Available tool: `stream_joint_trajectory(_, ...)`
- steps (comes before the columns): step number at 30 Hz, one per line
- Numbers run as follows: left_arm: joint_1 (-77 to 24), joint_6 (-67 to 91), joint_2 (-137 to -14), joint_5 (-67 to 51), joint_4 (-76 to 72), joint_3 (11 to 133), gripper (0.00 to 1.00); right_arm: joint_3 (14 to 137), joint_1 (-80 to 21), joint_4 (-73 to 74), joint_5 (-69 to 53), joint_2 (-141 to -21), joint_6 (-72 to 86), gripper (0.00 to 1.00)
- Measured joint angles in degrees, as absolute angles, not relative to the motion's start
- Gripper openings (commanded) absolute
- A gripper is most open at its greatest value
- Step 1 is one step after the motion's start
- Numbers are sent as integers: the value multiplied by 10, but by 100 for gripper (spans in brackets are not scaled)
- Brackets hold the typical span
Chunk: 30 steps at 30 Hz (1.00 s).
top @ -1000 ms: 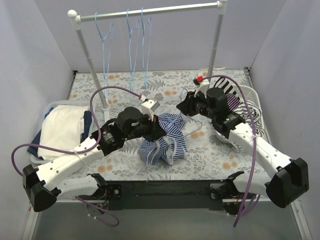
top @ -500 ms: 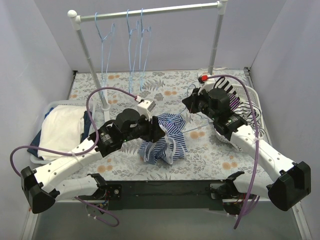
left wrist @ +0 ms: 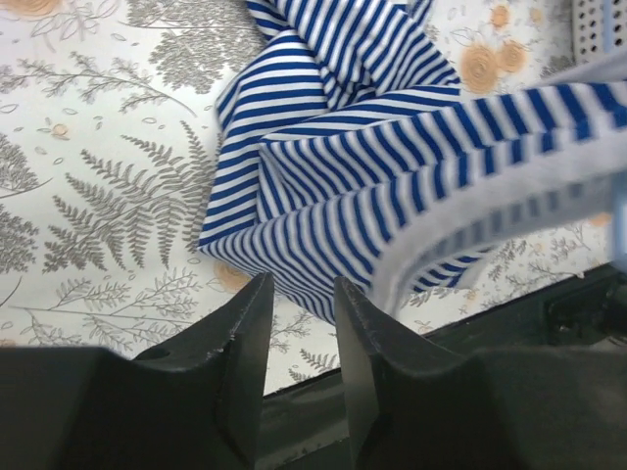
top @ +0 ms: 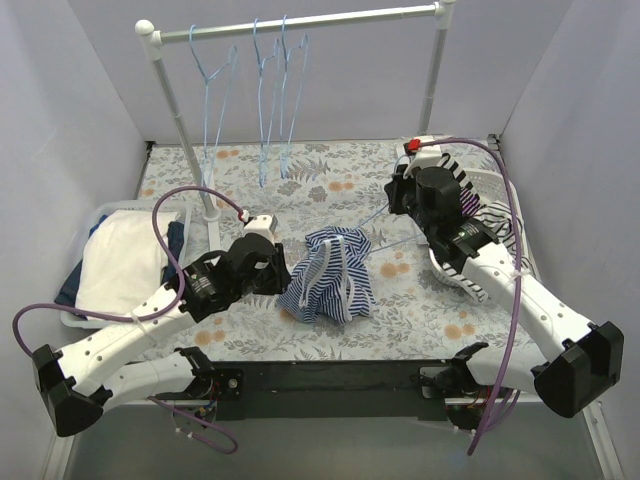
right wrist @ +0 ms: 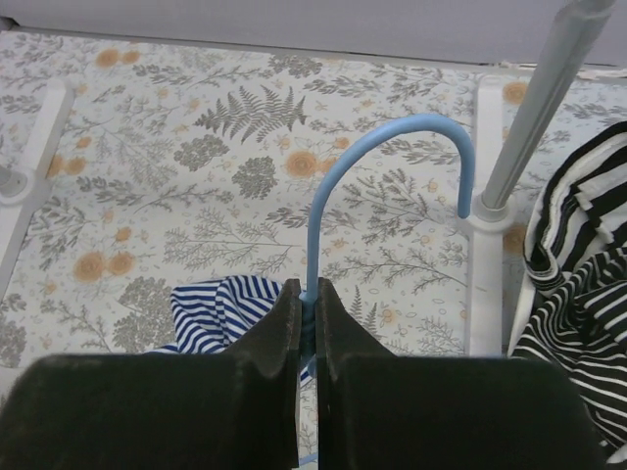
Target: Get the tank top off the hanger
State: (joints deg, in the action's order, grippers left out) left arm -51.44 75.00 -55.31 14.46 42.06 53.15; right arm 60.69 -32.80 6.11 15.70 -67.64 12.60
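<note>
We are watching the two arms part. The right hand (right wrist: 308, 289) is clamping its fingers on the neck of the light blue wire hanger (right wrist: 411, 119), just under the hook. It is now carrying the hanger higher and farther toward the far right corner of the floral-printed counter (top: 340, 165) than a second ago, when it was sitting lower and nearer the middle. The left hand (left wrist: 301, 284), which was buried in the cloth and pinching it a second ago, is now drawing back toward the near left. Its jaws are standing narrowly apart with nothing between them, and the fabric is lying just beyond their tips. The blue-and-white striped tank top (top: 328, 275) is resting in a loose heap on the middle of the counter, toward the near edge and between the two arms. From above, thin blue wire is running from the right hand down toward the heap. We cannot tell whether the hanger's lower bar is still threading a strap or is already free. We are judging that the pull-apart is nearly done. If the wire is lifting clear without dragging cloth, the task is finishing; if a strap is rising with it, the left hand is needing to pin the garment again.
</note>
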Motion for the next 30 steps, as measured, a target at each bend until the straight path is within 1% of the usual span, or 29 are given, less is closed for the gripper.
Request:
stream_joint_trajectory(1, -514, 757, -553, 152, 428, 531, 61, 613, -330, 64, 170, -677, 120, 1)
stream_joint_trajectory(2, -514, 761, -553, 159, 433, 531, 79, 620, -334, 69, 185, -679, 114, 1)
stream_joint_trajectory(3, -513, 762, -553, 163, 436, 531, 89, 629, -338, 73, 198, -682, 105, 1)
stream_joint_trajectory(6, -512, 766, -554, 157, 421, 531, 90, 653, -352, 74, 213, -694, 77, 1)
stream_joint_trajectory(7, -512, 764, -554, 148, 409, 531, 92, 659, -357, 74, 214, -698, 70, 1)
stream_joint_trajectory(13, -511, 743, -574, 44, 319, 524, 93, 668, -376, 72, 220, -725, 54, 1)
stream_joint_trajectory(17, -511, 739, -570, -21, 267, 479, 94, 668, -376, 71, 220, -735, 57, 1)
stream_joint_trajectory(20, -512, 739, -570, -34, 251, 442, 92, 668, -376, 71, 219, -736, 61, 1)
stream_joint_trajectory(21, -512, 740, -571, -34, 249, 432, 87, 668, -376, 71, 218, -736, 62, 1)
stream_joint_trajectory(23, -512, 741, -571, -31, 238, 413, 81, 668, -376, 69, 217, -736, 65, 1)
stream_joint_trajectory(27, -512, 750, -575, -23, 203, 382, 35, 668, -376, 63, 217, -736, 71, 1)
stream_joint_trajectory(28, -512, 753, -578, -21, 194, 377, 16, 668, -376, 63, 217, -736, 72, 1)
stream_joint_trajectory(30, -512, 761, -585, -10, 183, 368, 0, 668, -376, 62, 218, -736, 73, 1)
